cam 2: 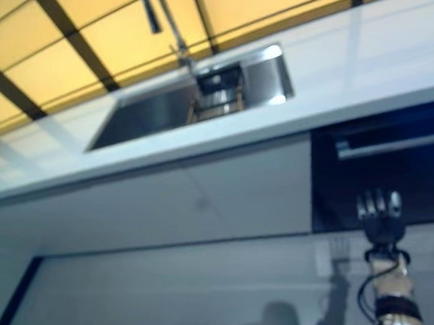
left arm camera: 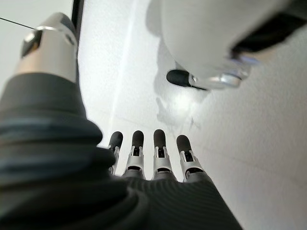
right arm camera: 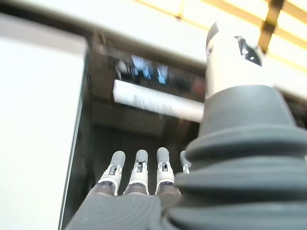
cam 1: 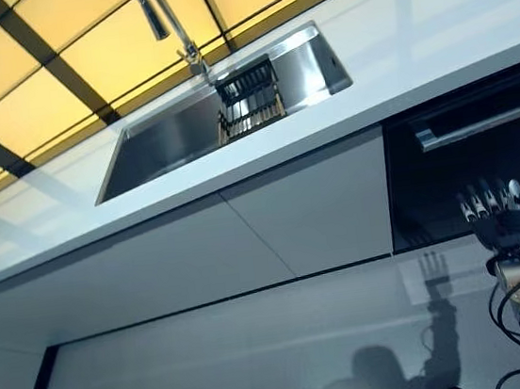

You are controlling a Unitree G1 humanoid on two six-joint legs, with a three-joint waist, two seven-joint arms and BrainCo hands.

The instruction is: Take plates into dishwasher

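- Although the task names plates, none can be made out for certain; if there are any, they would be in the dark wire rack [cam 1: 250, 96] standing in the steel sink [cam 1: 168, 139] set into the white surface [cam 1: 430, 31], below the tap [cam 1: 168, 21].
- The right hand [cam 1: 495, 208] is raised in front of the dark dishwasher door [cam 1: 470, 169], below its bar handle [cam 1: 484, 124], fingers [right arm camera: 139, 167] straight and side by side, holding nothing.
- The left hand [left arm camera: 148, 158] hangs over the pale floor, fingers straight, empty.
- Plates are likely stiff, smooth, fairly heavy and breakable, probably slippery if wet.
- A plate is best pinched at its rim, thumb on one face and fingers on the other.
- The door looks shut, so its handle probably needs pulling first.
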